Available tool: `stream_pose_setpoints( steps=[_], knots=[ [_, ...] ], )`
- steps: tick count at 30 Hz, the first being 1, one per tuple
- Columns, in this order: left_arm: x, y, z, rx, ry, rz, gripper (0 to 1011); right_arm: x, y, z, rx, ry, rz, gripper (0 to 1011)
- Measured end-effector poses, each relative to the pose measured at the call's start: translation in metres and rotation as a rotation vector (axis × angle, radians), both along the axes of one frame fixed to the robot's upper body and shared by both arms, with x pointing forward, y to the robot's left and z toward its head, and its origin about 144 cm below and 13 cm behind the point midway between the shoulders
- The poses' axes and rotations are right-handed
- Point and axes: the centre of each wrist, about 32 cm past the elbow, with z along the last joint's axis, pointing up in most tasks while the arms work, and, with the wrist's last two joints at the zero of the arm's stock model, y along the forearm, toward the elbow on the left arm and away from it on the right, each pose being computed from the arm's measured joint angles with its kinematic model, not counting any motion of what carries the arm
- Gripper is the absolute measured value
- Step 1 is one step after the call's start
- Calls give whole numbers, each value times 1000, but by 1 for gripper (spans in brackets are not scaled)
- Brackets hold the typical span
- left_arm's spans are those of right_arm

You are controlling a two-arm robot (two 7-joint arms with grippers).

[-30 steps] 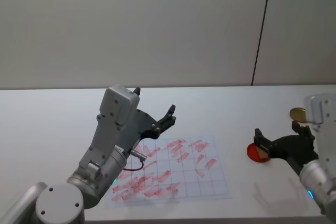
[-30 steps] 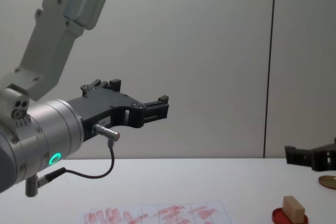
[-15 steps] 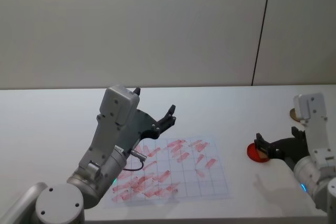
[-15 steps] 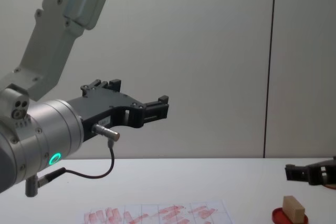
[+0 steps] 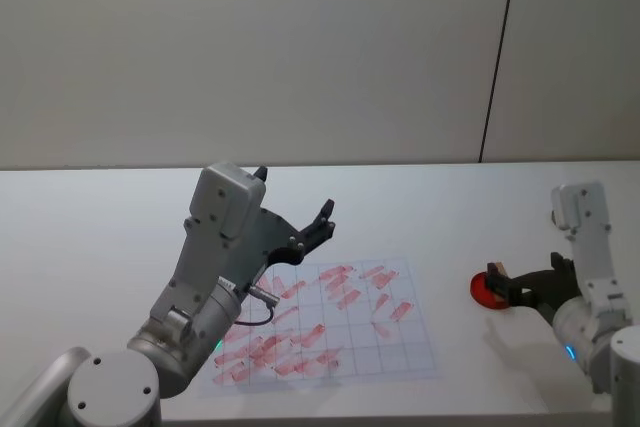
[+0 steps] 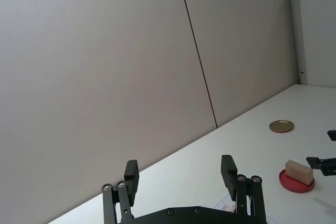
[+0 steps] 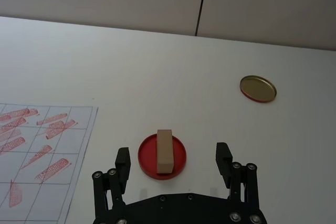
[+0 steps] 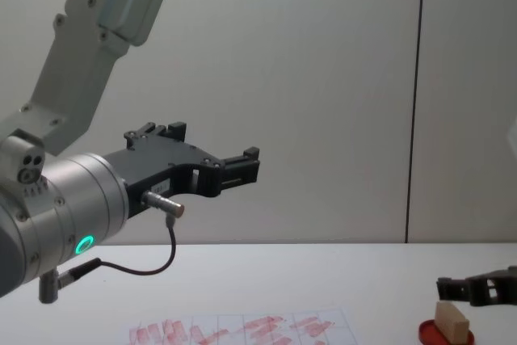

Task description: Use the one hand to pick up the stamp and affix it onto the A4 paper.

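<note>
Stamp (image 7: 165,151) lies half hidden in head view behind wide right claw (image 7: 173,155) — left claw (image 6: 179,166) wide, raised.

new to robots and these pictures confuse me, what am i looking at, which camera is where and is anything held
This is a robot with two arms, each ending in a two-fingered claw. Four cameras caught one moment: one on its head looking down, one on its chest looking across the table, and one on each wrist looking past that arm's claw. On the white table lie the A4 paper, gridded and covered in red marks, a red ink pad with the wooden stamp resting on it, and a gold lid farther back. The left claw is raised high, open and empty. The right claw is open, low by the ink pad, facing the stamp. Nothing is held.
</note>
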Motion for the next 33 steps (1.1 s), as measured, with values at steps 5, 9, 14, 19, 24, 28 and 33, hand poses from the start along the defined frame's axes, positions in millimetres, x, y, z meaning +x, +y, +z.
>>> stream_pose_setpoints(
  steps=[5,9,14,19,24,28,33],
  knots=[
    [0,0,0,0,0,0,993,8,-1,-7,17,18,5,1001],
    [0,0,0,0,0,0,993,16,0,-14,31,29,11,1001],
    [0,0,0,0,0,0,993,23,0,-19,40,39,14,1001],
    [0,0,0,0,0,0,993,32,2,-25,46,49,17,1001],
    [0,0,0,0,0,0,993,39,3,-29,44,60,17,1001],
    [0,0,0,0,0,0,993,44,5,-31,39,68,17,960],
    [0,0,0,0,0,0,993,50,7,-33,23,84,18,822]
  ],
)
